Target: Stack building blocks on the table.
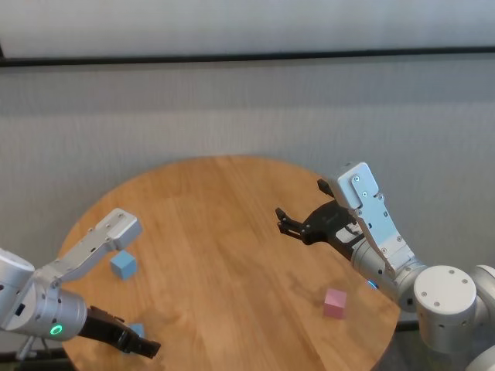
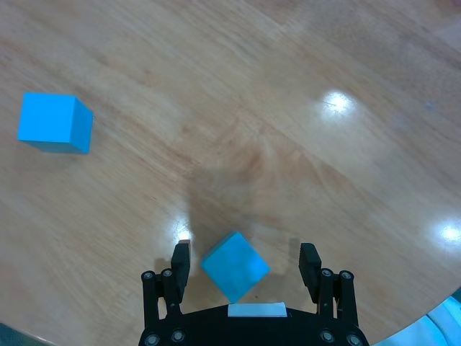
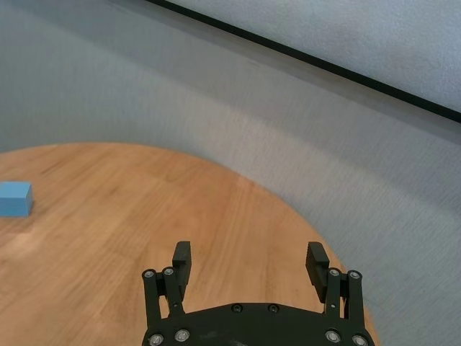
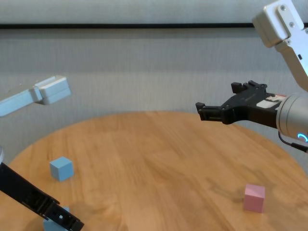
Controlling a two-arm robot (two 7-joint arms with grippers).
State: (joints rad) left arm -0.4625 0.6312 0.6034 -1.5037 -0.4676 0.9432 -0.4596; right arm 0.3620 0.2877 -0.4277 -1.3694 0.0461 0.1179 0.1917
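Near the table's (image 1: 232,232) edge, left end effector (image 2: 245,263) open, apparently astride blue cube (image 2: 234,265).

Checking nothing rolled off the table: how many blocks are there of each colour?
Light blue blocks: 2, one lying free, one between the open left pincer's fingers
Pink block: 1
Total: 3, all on the table

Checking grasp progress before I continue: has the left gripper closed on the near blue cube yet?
No. In the left wrist view the left gripper is open, its fingers on either side of the near blue cube with gaps showing.
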